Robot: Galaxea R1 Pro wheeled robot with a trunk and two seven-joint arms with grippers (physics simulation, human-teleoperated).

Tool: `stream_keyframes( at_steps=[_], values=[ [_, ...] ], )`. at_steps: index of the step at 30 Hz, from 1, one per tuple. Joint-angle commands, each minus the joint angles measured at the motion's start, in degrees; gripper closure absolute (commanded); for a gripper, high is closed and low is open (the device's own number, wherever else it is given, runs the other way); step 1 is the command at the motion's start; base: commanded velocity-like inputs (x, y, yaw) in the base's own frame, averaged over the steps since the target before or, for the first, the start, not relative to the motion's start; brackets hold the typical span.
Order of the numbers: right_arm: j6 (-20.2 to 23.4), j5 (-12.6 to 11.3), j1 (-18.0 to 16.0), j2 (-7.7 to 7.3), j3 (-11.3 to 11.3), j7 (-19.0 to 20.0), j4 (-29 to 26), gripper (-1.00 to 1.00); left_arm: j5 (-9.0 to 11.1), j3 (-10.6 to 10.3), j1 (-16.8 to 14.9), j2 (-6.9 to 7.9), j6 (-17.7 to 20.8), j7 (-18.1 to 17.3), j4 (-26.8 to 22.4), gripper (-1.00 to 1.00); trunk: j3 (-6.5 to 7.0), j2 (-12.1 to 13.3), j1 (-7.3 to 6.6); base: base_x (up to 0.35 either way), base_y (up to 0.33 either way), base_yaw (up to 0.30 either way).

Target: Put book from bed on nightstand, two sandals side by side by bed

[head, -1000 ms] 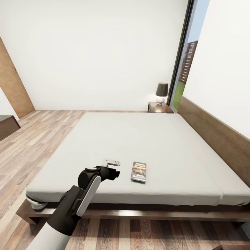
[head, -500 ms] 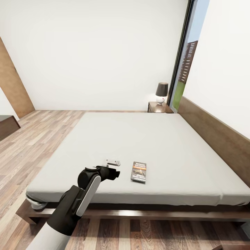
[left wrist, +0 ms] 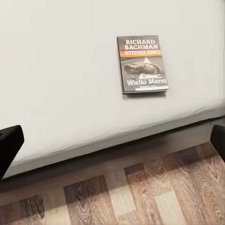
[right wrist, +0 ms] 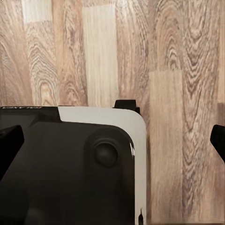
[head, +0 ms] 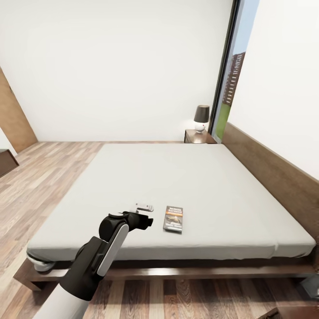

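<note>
Book (head: 173, 219) flat on bed (head: 186, 186), near edge. Left gripper (head: 144, 214) fingers spread, empty; right fingers spread, mostly cropped.

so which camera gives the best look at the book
The left wrist view: the book lies flat on the bed near its edge, with the cover lettering readable. The head view shows the same book small, beside the left tool. The right wrist view looks at the wood floor.

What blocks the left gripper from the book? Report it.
Nothing visible does. The left gripper hangs open over the bed's near edge, and only bare mattress lies between it and the book, which lies flat beside it.
</note>
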Motion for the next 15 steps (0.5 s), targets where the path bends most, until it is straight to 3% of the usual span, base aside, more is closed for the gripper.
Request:
stream_keyframes(
  at_steps=[1,9,15],
  values=[
    [-0.06,0.23,0.03,0.04,-0.38,0.41,-0.08,-1.0,0.62,-0.05,-0.05,0.0,0.17,0.59,-0.03,-1.0,-0.08,-0.03,0.0,0.0,0.0,-0.206],
    [-0.06,0.27,0.03,-0.03,-0.45,0.41,-0.07,-1.0,0.53,-0.17,-0.05,0.0,0.17,0.63,-0.01,-1.0,-0.53,-0.03,0.0,0.0,0.0,-0.187],
    [-0.06,0.33,0.03,-0.01,-0.42,0.41,-0.07,-1.0,0.48,-0.19,-0.06,0.0,0.17,0.63,-0.01,-1.0,-0.69,-0.03,0.0,0.0,0.0,-0.075]
  ],
)
